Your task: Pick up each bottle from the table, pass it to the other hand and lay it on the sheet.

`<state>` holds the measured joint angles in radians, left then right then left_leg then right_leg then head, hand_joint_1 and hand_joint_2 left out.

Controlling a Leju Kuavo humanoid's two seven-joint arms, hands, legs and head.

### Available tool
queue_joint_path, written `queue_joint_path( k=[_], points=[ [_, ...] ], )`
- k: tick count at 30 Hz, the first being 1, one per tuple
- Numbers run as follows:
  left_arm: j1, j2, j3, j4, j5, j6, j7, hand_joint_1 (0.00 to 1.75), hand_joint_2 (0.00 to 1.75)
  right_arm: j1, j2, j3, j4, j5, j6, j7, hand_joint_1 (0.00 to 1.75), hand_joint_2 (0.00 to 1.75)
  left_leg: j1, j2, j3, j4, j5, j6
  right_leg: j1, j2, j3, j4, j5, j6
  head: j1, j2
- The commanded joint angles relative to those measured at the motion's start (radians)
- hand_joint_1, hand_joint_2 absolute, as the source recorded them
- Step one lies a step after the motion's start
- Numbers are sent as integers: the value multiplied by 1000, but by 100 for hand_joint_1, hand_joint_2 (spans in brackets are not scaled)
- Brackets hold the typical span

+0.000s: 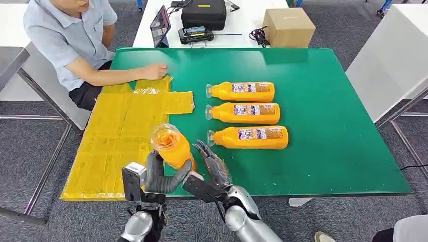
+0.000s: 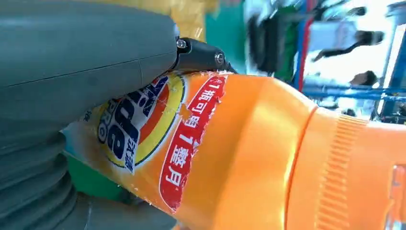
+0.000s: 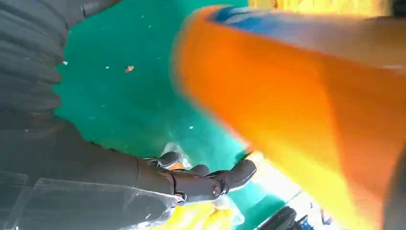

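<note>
Green table (image 1: 328, 151), yellow sheet (image 1: 116, 136) on its left part. Left hand (image 1: 159, 174) wrapped around held bottle (image 1: 171, 146), lifted at sheet's edge; right hand (image 1: 214, 166) spread, empty, just beside. Three bottles (image 1: 245, 113) lying beyond.

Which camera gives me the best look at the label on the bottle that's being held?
The left wrist view: the held bottle's label shows sharp and close beside the left hand. The head view shows that bottle cap-first, label hidden. The right wrist view shows it as an orange blur.

Silver arms; grey ribbed wrist covers; dark-fingered left hand (image 1: 160, 174).
</note>
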<state>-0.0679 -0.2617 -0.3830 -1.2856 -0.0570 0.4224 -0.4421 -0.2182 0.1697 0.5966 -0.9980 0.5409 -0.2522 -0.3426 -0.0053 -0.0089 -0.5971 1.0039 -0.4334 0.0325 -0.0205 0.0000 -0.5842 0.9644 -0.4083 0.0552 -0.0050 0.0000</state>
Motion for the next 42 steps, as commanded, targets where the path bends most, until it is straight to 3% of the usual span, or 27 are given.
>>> queue_joint_path(
  k=[1,10,19,31,33,35,42],
  points=[
    [24,91,14,-156,-317,64,80,175,175,92,-44,-96,-109,57,-15,13,0,175,1,0,4,0,-2,-2,1,0,4,-1,-2,-3,0,0],
    [7,137,168,-230,-811,162,255,175,175,155,-36,-102,-259,234,-77,26,0,175,2,2,3,0,-2,-3,2,1,2,1,-2,-3,0,0],
    [-90,246,318,-177,-1141,120,370,175,175,169,-21,-64,-327,232,-37,6,0,175,1,2,1,0,0,-2,1,1,0,1,0,-2,0,0],
    [-95,246,318,-155,-1142,126,365,175,175,167,-21,-66,-317,226,-37,1,0,175,1,0,1,-1,0,-2,1,0,1,0,-1,-2,0,0],
    [-105,269,302,-126,-1176,53,395,175,175,167,-20,-68,-313,216,-32,-4,0,175,1,1,2,0,0,-2,1,0,2,0,-1,-2,0,0],
    [-152,311,272,-10,-1203,-22,399,175,175,162,-23,-65,-307,191,-11,-21,0,175,2,0,3,0,0,-3,2,-1,3,0,-1,-3,0,0],
    [-277,362,212,310,-1223,-97,378,175,175,141,-29,-28,-311,152,32,-51,0,175,2,0,4,-1,0,-3,2,-2,4,0,-1,-4,0,0]
  ],
)
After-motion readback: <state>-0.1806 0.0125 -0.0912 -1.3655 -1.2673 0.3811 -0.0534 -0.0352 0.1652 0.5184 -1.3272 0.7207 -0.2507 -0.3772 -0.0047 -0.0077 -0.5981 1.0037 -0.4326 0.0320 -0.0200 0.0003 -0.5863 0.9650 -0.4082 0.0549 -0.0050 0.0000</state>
